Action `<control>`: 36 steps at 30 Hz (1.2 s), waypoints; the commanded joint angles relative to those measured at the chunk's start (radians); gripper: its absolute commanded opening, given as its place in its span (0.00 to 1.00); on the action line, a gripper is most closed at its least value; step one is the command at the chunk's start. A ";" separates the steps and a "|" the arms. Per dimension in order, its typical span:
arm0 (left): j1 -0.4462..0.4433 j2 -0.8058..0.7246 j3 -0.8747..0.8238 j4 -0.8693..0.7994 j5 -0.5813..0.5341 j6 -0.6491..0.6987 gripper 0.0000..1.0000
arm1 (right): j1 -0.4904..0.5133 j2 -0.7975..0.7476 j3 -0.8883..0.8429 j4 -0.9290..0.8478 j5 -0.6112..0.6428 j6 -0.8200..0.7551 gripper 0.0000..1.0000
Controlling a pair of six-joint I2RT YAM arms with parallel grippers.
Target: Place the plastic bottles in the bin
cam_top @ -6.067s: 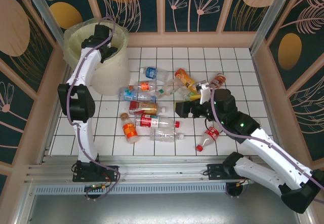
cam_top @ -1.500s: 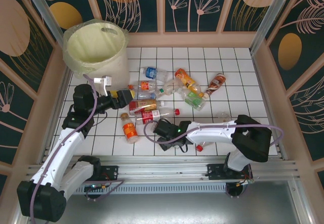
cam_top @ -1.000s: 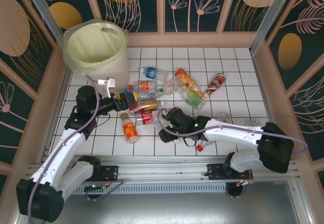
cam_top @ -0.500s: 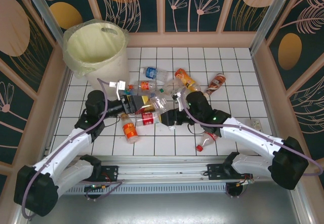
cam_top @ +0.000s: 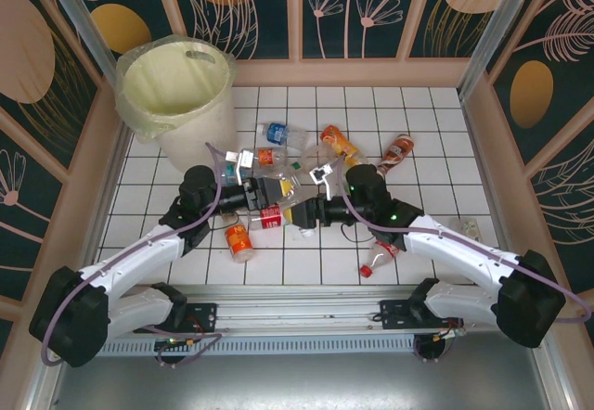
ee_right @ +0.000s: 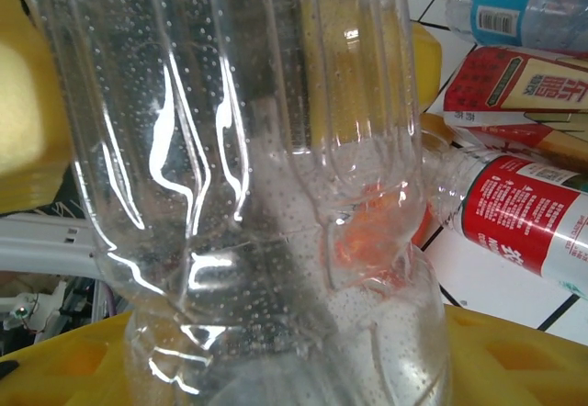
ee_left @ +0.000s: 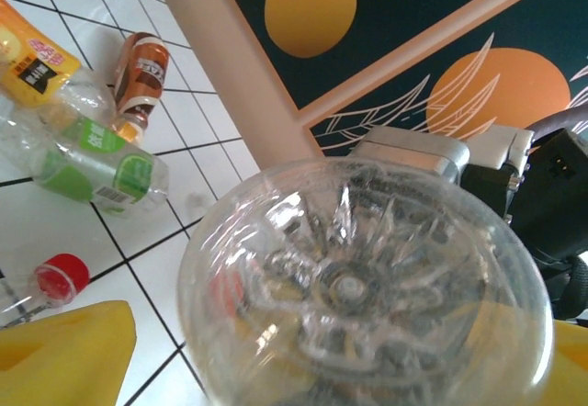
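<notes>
Trouble: the right gripper [cam_top: 309, 213] squeezes the clear bottle [ee_left: 363, 277], while the left gripper [cam_top: 277, 194] sits wide apart around its bottom. Letting go early would drop it.

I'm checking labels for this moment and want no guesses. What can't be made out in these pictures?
The clear bottle: its cap end, left wrist view, hidden behind its own base.
The red-labelled bottle: right wrist view, cut off by the right edge.
What lies under the left claw and right claw: top view, they cover it.
Label wording: top view, too small.
</notes>
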 commanded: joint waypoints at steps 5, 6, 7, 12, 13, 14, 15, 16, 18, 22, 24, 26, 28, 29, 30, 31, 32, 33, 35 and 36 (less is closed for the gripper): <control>-0.007 0.015 0.002 0.154 0.011 -0.069 0.78 | -0.016 0.007 -0.041 0.095 -0.038 0.023 0.64; -0.008 0.014 0.003 0.154 0.010 -0.069 0.73 | -0.017 0.008 -0.045 0.098 -0.039 0.025 0.64; -0.008 0.012 0.002 0.151 0.007 -0.066 0.68 | -0.017 0.009 -0.048 0.102 -0.039 0.026 0.63; -0.009 0.014 0.000 0.146 -0.001 -0.065 0.59 | -0.018 0.009 -0.054 0.108 -0.041 0.029 0.64; -0.009 0.014 -0.001 0.146 -0.001 -0.066 0.58 | -0.020 0.009 -0.056 0.108 -0.041 0.029 0.64; -0.009 0.012 0.000 0.146 -0.001 -0.066 0.57 | -0.020 0.009 -0.056 0.107 -0.041 0.029 0.63; -0.009 0.011 -0.001 0.147 -0.001 -0.066 0.55 | -0.020 0.009 -0.056 0.107 -0.042 0.029 0.64; -0.009 0.010 -0.001 0.149 -0.001 -0.066 0.54 | -0.020 0.009 -0.056 0.109 -0.043 0.029 0.63; -0.009 0.005 0.002 0.149 -0.005 -0.065 0.52 | -0.020 0.009 -0.056 0.110 -0.043 0.028 0.64; -0.008 0.000 0.007 0.132 -0.014 -0.053 0.51 | -0.020 0.004 -0.061 0.124 -0.046 0.028 0.79; -0.009 -0.005 0.016 0.094 -0.029 -0.032 0.51 | -0.021 -0.005 -0.064 0.131 -0.046 0.029 0.88; -0.009 -0.013 0.035 0.042 -0.045 -0.003 0.51 | -0.021 -0.024 -0.071 0.124 -0.041 0.022 0.93; -0.008 -0.023 0.061 -0.019 -0.066 0.031 0.52 | -0.025 -0.048 -0.078 0.103 -0.033 0.010 0.98; -0.008 -0.027 0.081 -0.068 -0.080 0.058 0.52 | -0.029 -0.063 -0.083 0.091 -0.028 0.005 0.99; -0.007 -0.030 0.109 -0.123 -0.100 0.089 0.52 | -0.036 -0.080 -0.089 0.076 -0.025 0.001 0.99; -0.008 -0.033 0.135 -0.178 -0.122 0.121 0.52 | -0.043 -0.096 -0.092 0.062 -0.023 -0.003 0.99; -0.007 -0.036 0.171 -0.250 -0.152 0.159 0.52 | -0.049 -0.121 -0.095 0.042 -0.016 -0.008 0.99; -0.007 -0.037 0.208 -0.315 -0.181 0.199 0.52 | -0.056 -0.144 -0.097 0.020 -0.005 -0.015 0.99; -0.007 -0.033 0.291 -0.434 -0.238 0.271 0.52 | -0.061 -0.188 -0.093 -0.031 0.024 -0.032 0.99; -0.007 -0.029 0.336 -0.494 -0.273 0.309 0.52 | -0.063 -0.215 -0.089 -0.061 0.050 -0.043 0.99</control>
